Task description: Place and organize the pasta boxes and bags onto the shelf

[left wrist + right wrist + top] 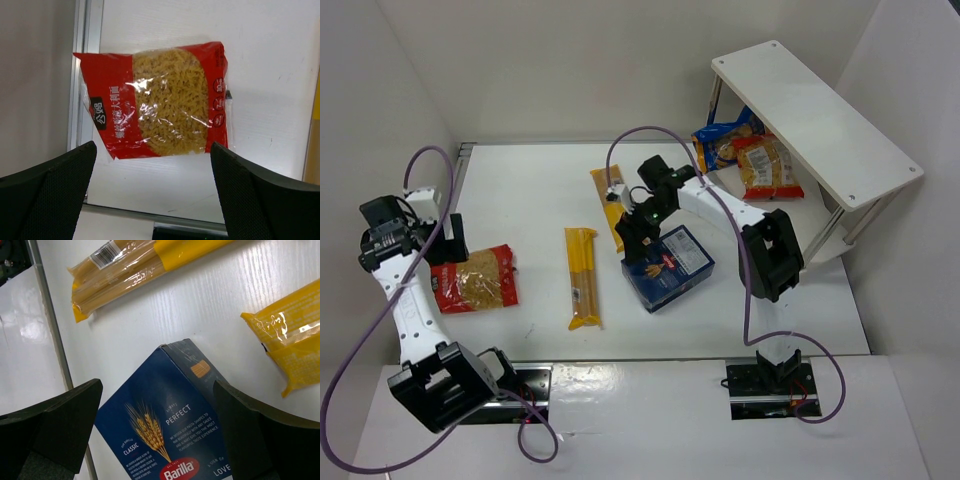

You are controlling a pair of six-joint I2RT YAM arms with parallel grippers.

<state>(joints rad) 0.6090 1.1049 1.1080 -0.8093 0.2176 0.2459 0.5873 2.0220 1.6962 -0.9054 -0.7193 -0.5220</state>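
Showing overhead only (far right): shelf [820, 110]

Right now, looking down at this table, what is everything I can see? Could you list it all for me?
shelf: one, white board on thin metal legs, far right of the table
blue-edged bag: one, clear with yellow pasta, under the shelf
red-edged bags: two, clear with yellow pasta; one under the shelf beside the blue-edged bag, one at the table's left
spaghetti packets: two, yellow, lying flat mid-table
pasta box: one, dark blue, lying mid-table, right of the packets
table: one, white
cables: two, purple, looping at left and centre
left gripper: black, open, over the left red-edged bag
right gripper: black, open, over the pasta box
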